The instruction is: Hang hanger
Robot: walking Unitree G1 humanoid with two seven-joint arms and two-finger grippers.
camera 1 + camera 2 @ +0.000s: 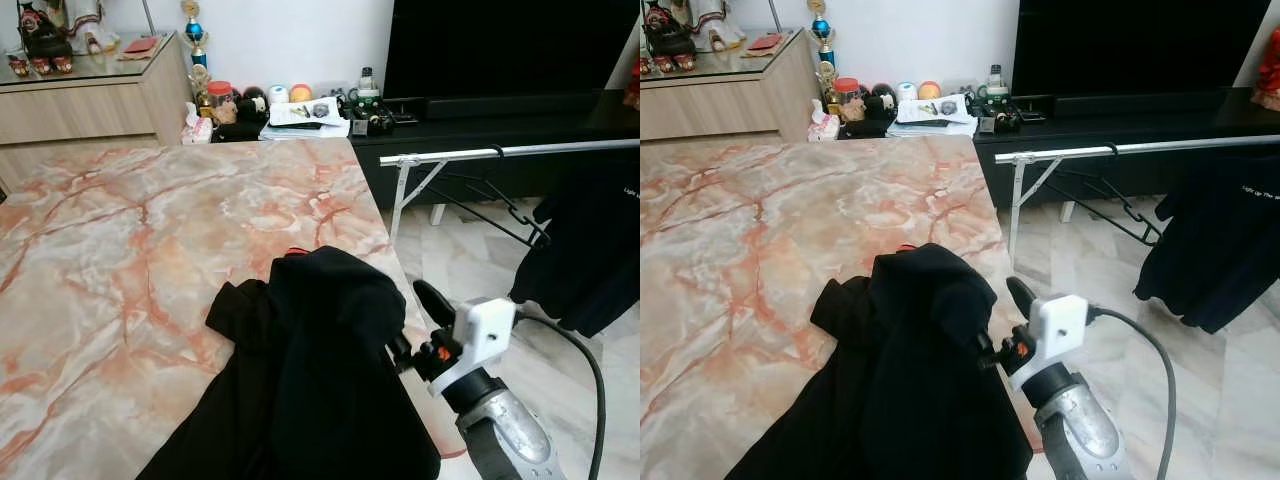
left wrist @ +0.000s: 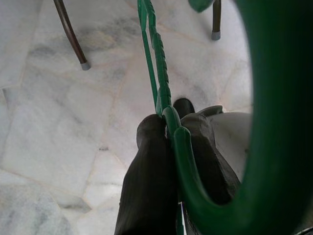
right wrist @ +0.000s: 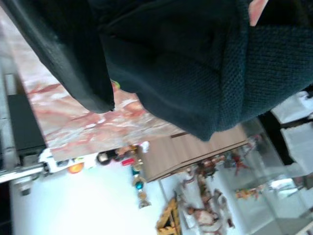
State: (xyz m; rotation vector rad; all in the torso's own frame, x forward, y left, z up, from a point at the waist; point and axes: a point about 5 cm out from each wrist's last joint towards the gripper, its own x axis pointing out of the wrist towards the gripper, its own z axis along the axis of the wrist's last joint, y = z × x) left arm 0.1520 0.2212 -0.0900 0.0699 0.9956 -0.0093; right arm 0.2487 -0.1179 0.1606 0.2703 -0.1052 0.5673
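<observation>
Gripped between the two black fingers [image 2: 151,181] of my left gripper [image 2: 173,161], a green hanger [image 2: 164,93] hangs over pale marble floor [image 2: 58,117], its hook curving close past the lens and its twisted neck running lengthwise away from the fingers toward the floor. At the right edge of the marble table [image 1: 120,260], my right gripper [image 1: 405,325] reaches into a heap of black clothing [image 1: 310,380], one finger against the cloth; whether it is holding the fabric I cannot tell. Beyond stands a metal clothes rail [image 1: 520,150] carrying a dark garment [image 1: 590,250] and a bare black wire hanger [image 1: 495,200].
</observation>
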